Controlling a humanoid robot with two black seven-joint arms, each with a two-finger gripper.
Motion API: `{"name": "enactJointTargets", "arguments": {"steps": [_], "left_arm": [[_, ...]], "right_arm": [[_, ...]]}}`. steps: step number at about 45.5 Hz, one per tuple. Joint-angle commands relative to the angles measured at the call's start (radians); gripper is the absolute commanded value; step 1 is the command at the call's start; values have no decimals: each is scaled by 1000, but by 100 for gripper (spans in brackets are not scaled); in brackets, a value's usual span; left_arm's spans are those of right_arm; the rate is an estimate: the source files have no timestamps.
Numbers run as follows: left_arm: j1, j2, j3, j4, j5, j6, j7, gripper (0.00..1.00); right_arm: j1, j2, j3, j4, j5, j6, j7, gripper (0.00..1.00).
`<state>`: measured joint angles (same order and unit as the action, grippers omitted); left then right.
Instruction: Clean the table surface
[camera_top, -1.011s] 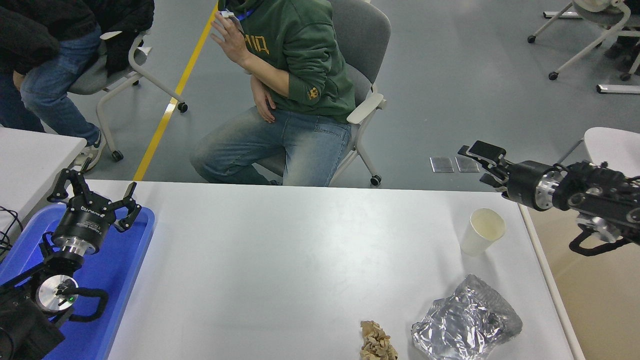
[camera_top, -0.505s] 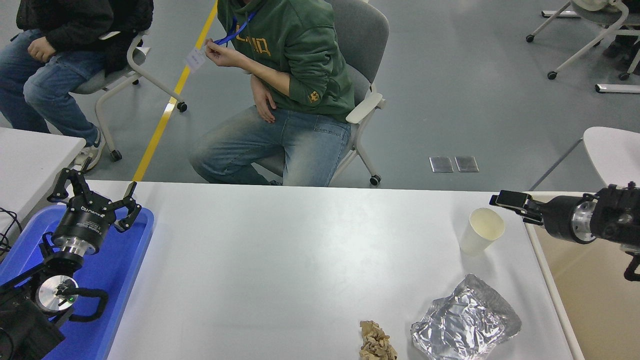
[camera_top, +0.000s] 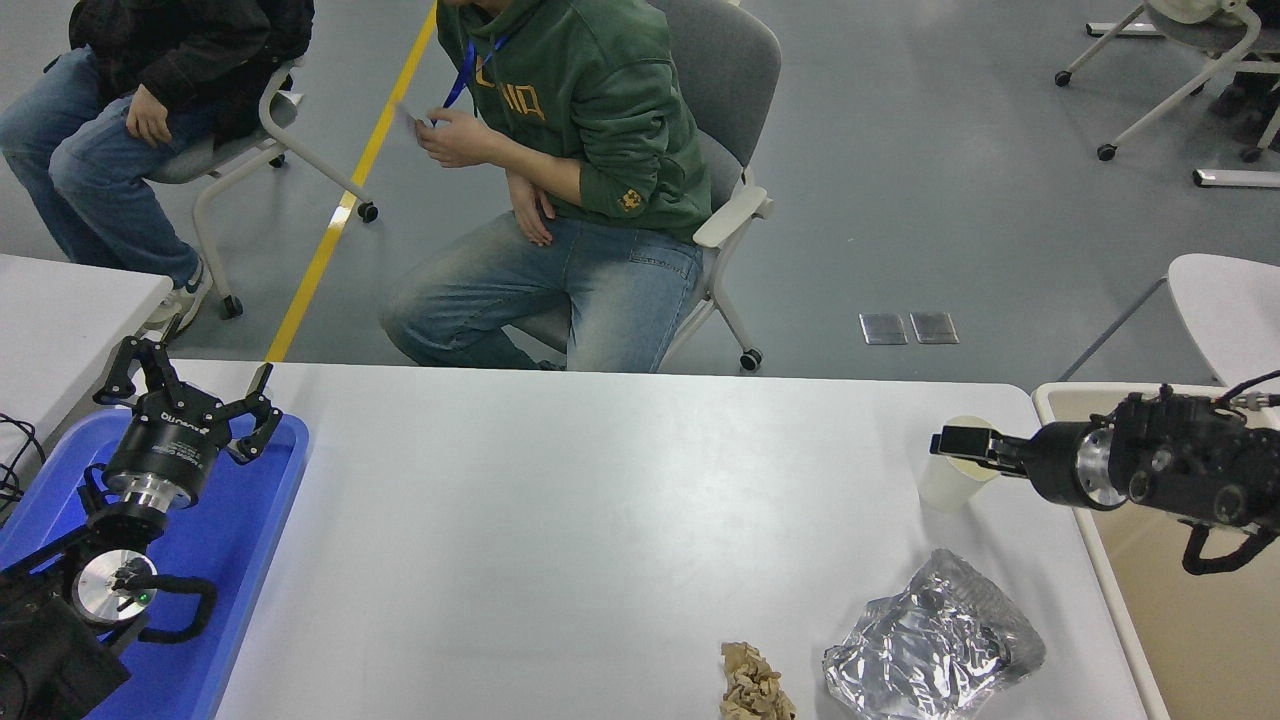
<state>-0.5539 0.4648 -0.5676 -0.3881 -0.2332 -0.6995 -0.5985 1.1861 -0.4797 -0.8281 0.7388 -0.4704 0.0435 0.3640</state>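
Observation:
The table surface (camera_top: 560, 520) is a wide white-grey top. On its right part stands a white paper cup (camera_top: 943, 488). A crumpled silver foil wrapper (camera_top: 930, 650) lies near the front right. A small wad of brown paper (camera_top: 755, 685) sits at the front edge beside it. My right gripper (camera_top: 962, 442) reaches in from the right edge, level with the cup's rim and covering its mouth. It is seen edge-on, and contact with the cup is unclear. My left gripper (camera_top: 190, 385) stands open and parked over the blue tray (camera_top: 230, 560).
A beige bin (camera_top: 1200, 640) stands beside the table's right edge, under my right arm. A smaller white table (camera_top: 60, 310) is at the left. Two people sit on wheeled chairs beyond the far edge, one in a green hoodie (camera_top: 590, 110).
My right gripper has come down and leftward from above the far right corner to the cup's rim. The seated people have shifted their hands. The left arm has not moved.

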Motion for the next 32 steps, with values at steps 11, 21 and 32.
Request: {"name": "enactJointTargets", "arguments": {"steps": [11, 21, 32], "left_arm": [[0, 0, 0, 0, 0, 0, 0, 100], [0, 0, 0, 0, 0, 0, 0, 100], [0, 0, 0, 0, 0, 0, 0, 100]], "right_arm": [[-20, 26, 53, -122, 13, 139, 3, 100], [30, -5, 96, -93, 13, 202, 4, 100], [27, -7, 96, -107, 9, 219, 7, 100]]}}
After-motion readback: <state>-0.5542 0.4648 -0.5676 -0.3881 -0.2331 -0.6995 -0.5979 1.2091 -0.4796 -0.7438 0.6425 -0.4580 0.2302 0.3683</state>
